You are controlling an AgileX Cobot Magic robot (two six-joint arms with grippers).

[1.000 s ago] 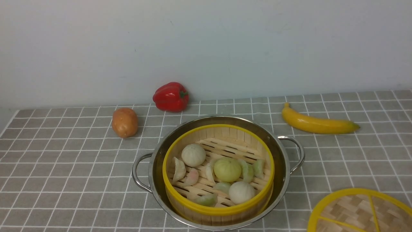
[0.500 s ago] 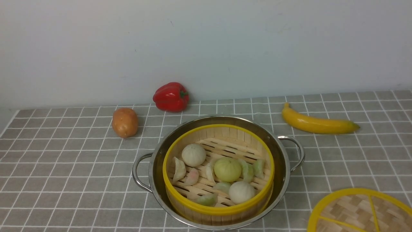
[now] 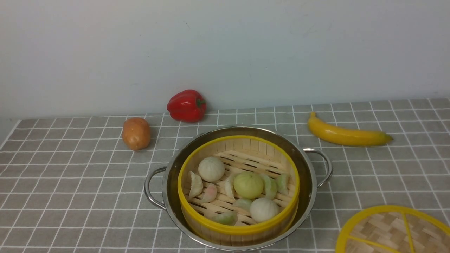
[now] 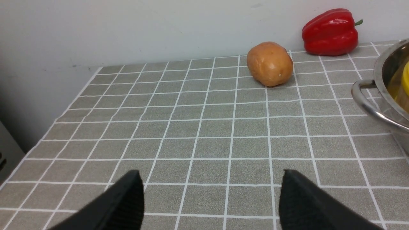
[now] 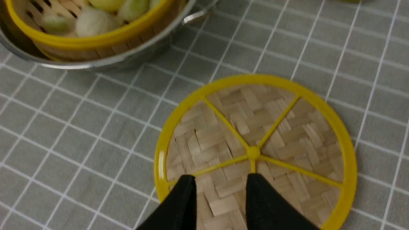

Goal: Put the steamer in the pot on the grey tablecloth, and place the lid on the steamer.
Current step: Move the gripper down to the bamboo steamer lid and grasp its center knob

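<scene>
Nearest, right of the pot [image 3: 309, 182], the lid [image 5: 255, 150], a flat woven-bamboo disc with yellow rim and spokes, lies on the grey tablecloth [image 3: 70, 196]. The right gripper [image 5: 220, 204] hovers over it, jaws narrowly parted, empty. Left of the pot, the left gripper [image 4: 212, 204] gapes wide, empty. The slatted steamer [image 3: 239, 230] already sits inside the shiny steel pot, so only lidding remains. Beyond the pot lie a potato [image 3: 136, 133], a banana [image 3: 346, 135] and a glossy pepper [image 3: 186, 105].

The front view's bottom edge cut off the lid [image 3: 386, 232]; the left wrist view's edge cut off the pot [image 4: 381, 68], leaving a sliver of the steamer [image 4: 405, 73].
</scene>
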